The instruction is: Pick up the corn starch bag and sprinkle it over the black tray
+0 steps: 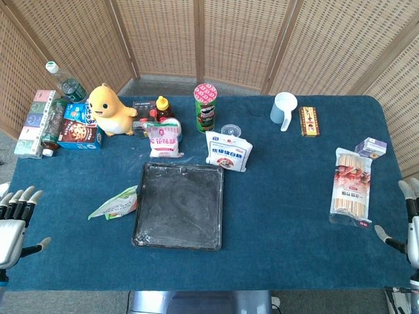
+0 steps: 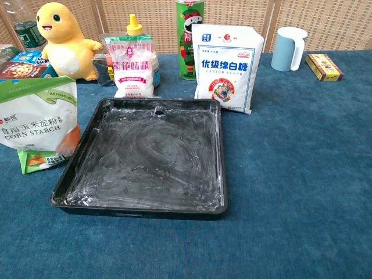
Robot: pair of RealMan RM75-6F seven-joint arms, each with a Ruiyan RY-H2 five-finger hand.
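The corn starch bag (image 1: 116, 203) (image 2: 38, 125), white and green with "CORN STARCH" printed on it, stands on the blue cloth just left of the black tray (image 1: 180, 205) (image 2: 87, 168). White powder streaks the tray's floor. My left hand (image 1: 14, 219) hovers at the table's near left corner, fingers apart, holding nothing, well left of the bag. At the near right edge is my right hand (image 1: 409, 219), fingers spread and empty, far from the tray. Neither hand shows in the chest view.
Behind the tray stand a small white-pink bag (image 1: 164, 139), a castor sugar bag (image 1: 228, 150), a green chip can (image 1: 205, 107), a yellow plush toy (image 1: 110, 110) and boxes (image 1: 80, 125). A blue cup (image 1: 283, 108) and a packet of bamboo sticks lie to the right.
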